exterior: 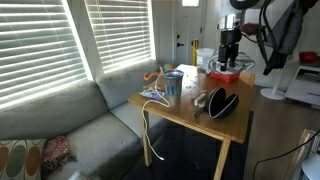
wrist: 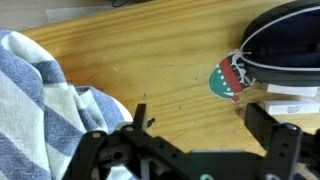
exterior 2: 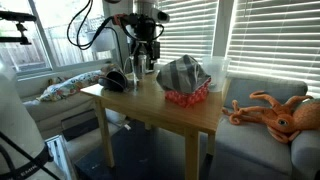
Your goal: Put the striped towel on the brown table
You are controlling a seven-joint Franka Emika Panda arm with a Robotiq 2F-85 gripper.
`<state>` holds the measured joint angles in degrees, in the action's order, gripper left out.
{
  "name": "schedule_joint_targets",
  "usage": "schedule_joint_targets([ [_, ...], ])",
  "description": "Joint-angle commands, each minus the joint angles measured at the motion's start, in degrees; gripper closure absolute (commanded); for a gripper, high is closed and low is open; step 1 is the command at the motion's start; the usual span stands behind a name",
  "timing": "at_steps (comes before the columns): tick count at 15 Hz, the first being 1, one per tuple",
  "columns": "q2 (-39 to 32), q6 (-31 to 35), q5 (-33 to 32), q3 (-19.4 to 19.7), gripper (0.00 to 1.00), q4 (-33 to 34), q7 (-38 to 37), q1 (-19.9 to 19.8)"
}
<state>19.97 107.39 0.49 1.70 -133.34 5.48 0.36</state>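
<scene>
Light-brown wood of the brown table (wrist: 170,55) lies under the gripper (wrist: 190,135), its fingers wide apart, holding nothing; the striped towel (wrist: 40,100) lies bunched beside one finger.

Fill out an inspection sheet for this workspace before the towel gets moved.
Surface: brown table, wooden top, crowded.
Job's things: striped towel heaped in the red basket, not on bare wood.
Clutter: metal cup; black oval object.
Grippers: gripper open, empty, above the tabletop beside the towel.
Cables: black cables loop off the arm; white cord hangs from the table edge.
Surroundings: grey sofa, window blinds, orange octopus plush.
</scene>
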Motion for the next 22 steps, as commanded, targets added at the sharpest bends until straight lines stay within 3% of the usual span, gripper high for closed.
schedule_joint_targets([
  [1, -0.02, -0.11, 0.03, -0.11, 0.00, 0.09, 0.01, -0.10],
  [8, -0.02, -0.10, 0.03, -0.11, 0.00, 0.09, 0.01, -0.10],
  [15, 1.97, -8.12, -20.32, -5.06, 0.00, 3.58, -12.61, -2.75],
  [18, 1.17, -6.04, -27.47, -5.85, 0.00, 3.80, -15.30, -2.70],
  [20, 0.85, -1.07, -30.77, -5.36, 0.00, 2.35, -15.42, -2.29],
  [21, 1.26, -4.53, -27.36, -4.87, 0.00, 3.14, -14.33, -1.74],
  [22, 1.02, -3.90, -27.70, -4.86, 0.00, 3.06, -14.39, -1.75],
])
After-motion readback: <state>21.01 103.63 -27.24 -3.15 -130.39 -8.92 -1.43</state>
